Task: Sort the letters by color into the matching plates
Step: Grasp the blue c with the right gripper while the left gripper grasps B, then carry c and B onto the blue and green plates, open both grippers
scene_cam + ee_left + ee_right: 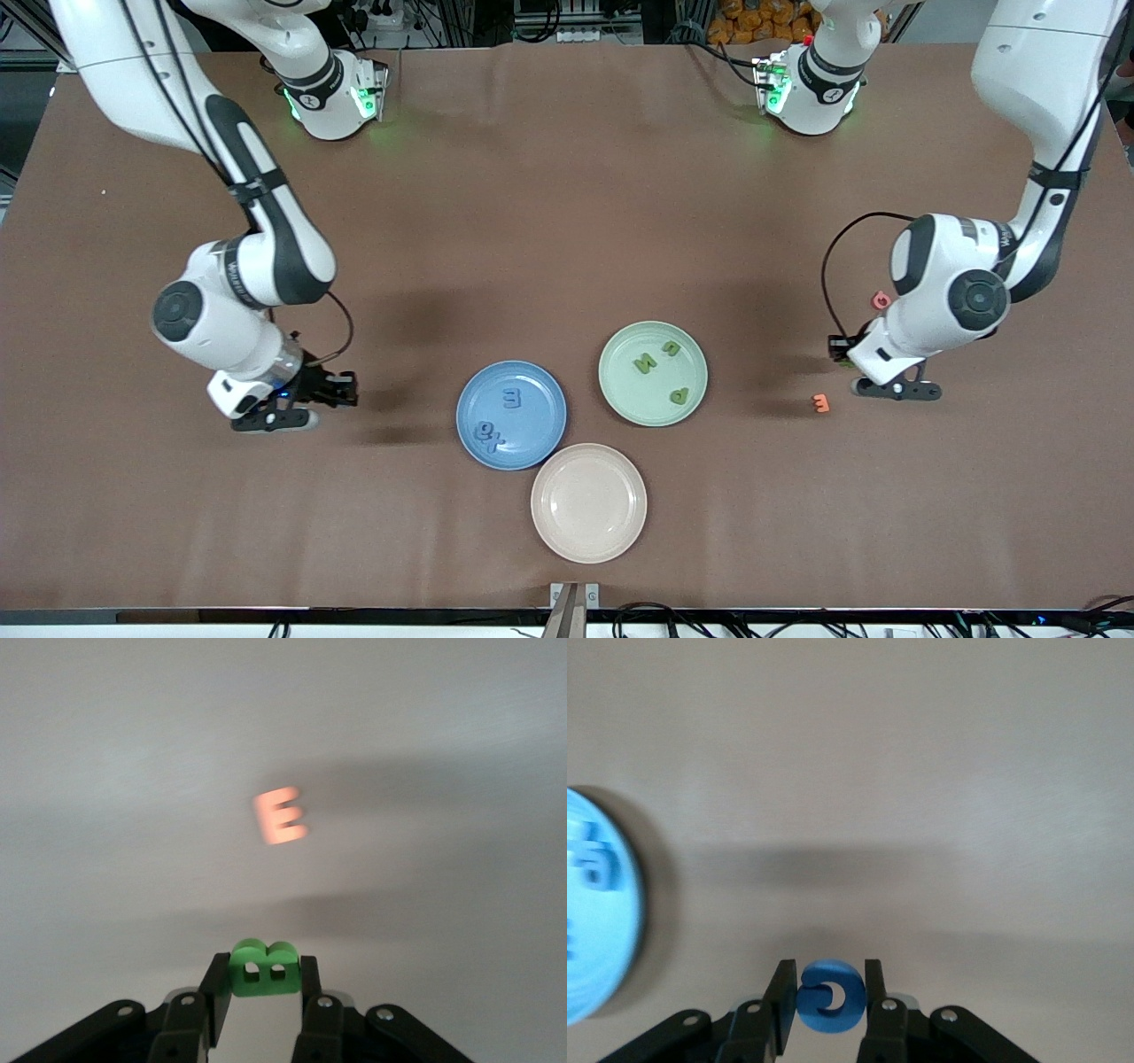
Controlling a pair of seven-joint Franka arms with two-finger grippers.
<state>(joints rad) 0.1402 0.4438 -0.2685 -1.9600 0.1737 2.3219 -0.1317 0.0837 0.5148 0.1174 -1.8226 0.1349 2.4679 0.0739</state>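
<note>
The blue plate (540, 425) holds three blue letters, an E (511, 399) and two close together (485, 432). The pale green plate (627, 394) beside it holds three green letters (644, 361). My right gripper (344, 390) is low over the bare table toward the right arm's end, shut on a blue letter (830, 995). The blue plate's rim (607, 943) shows in the right wrist view. My left gripper (840, 353) is low over the table toward the left arm's end, shut on a green B (262, 967).
An empty beige-pink plate (588, 523) lies nearer the front camera than the other two plates. An orange E (821, 403) lies on the table close to the left gripper and shows in the left wrist view (281, 815). A pink letter (880, 300) lies by the left arm's wrist.
</note>
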